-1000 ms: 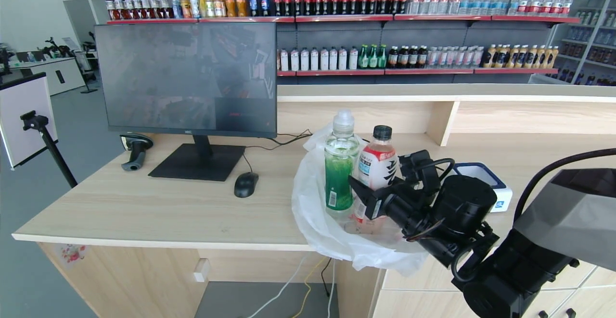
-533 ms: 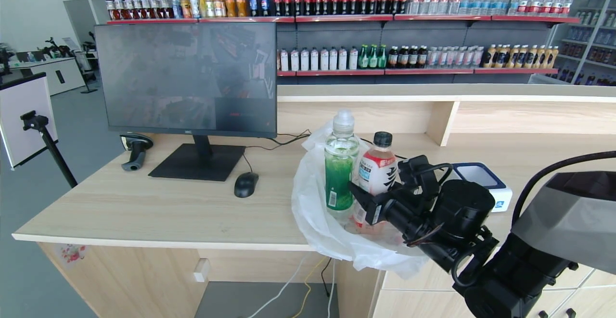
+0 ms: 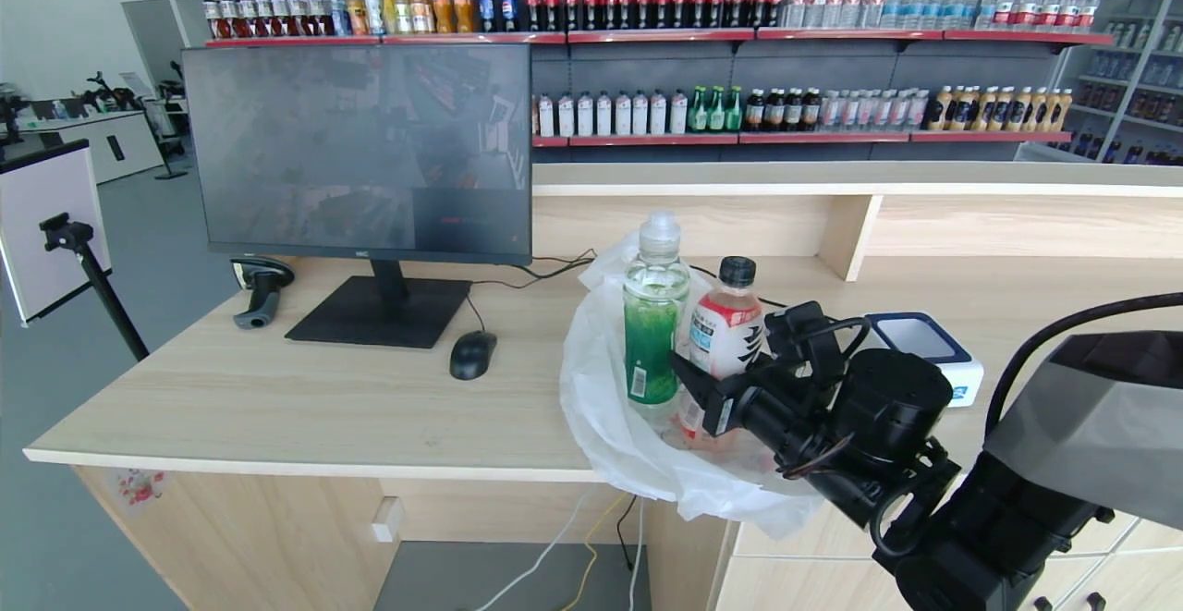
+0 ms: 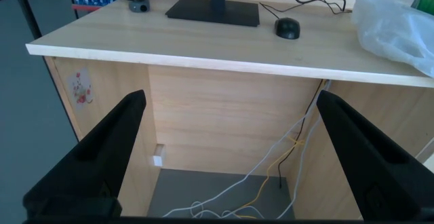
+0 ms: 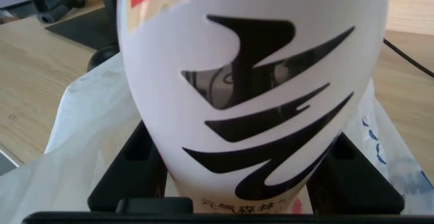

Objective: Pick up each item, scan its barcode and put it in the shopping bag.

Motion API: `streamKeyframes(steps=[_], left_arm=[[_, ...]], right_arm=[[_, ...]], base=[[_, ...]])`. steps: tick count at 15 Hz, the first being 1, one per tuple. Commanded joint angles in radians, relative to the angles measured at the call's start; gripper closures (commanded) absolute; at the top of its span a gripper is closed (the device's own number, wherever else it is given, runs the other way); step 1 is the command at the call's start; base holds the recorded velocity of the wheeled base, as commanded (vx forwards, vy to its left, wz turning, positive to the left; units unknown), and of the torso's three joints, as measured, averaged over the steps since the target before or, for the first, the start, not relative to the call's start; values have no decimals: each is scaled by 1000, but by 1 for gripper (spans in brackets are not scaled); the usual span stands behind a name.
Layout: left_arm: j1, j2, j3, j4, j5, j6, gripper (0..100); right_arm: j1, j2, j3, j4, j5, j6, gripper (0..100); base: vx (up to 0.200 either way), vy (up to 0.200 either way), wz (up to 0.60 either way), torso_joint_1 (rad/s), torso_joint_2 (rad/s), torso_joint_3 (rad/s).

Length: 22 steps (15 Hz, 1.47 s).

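A white bottle with a red-and-black label and a black cap is upright in my right gripper, which is shut on its lower body. Its base is low inside the white shopping bag, right beside a green-labelled clear bottle standing in the bag. In the right wrist view the white bottle sits between the black fingers, with the bag beneath. My left gripper hangs open below and in front of the counter edge.
A monitor, a mouse and a handheld barcode scanner stand on the counter to the left of the bag. A white-and-blue box device sits behind my right arm. Drink shelves line the back wall.
My right gripper has lowered the white bottle a little, deeper into the bag beside the green bottle. The left arm has not visibly moved.
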State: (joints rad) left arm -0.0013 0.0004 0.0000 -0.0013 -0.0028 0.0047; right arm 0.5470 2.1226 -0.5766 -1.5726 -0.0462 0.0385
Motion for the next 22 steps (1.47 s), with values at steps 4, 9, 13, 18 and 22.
streamKeyframes(steps=[4,9,13,18,22], left_arm=[[0,0,0,0,1,0,0],[0,0,0,0,1,0,0],[0,0,0,0,1,0,0],[0,0,0,0,1,0,0],[0,0,0,0,0,0,0]], right_arm=[[8,10,3,2,0,0,100],[11,11,4,2,0,0,100],[11,11,12,2,0,1,0],[22,0,35,2,0,9,0],[27,-18,35,2,0,9,0]], base=[[0,0,0,0,0,0],[0,0,0,0,0,0],[0,0,0,0,0,0],[0,0,0,0,0,0],[0,0,0,0,0,0]])
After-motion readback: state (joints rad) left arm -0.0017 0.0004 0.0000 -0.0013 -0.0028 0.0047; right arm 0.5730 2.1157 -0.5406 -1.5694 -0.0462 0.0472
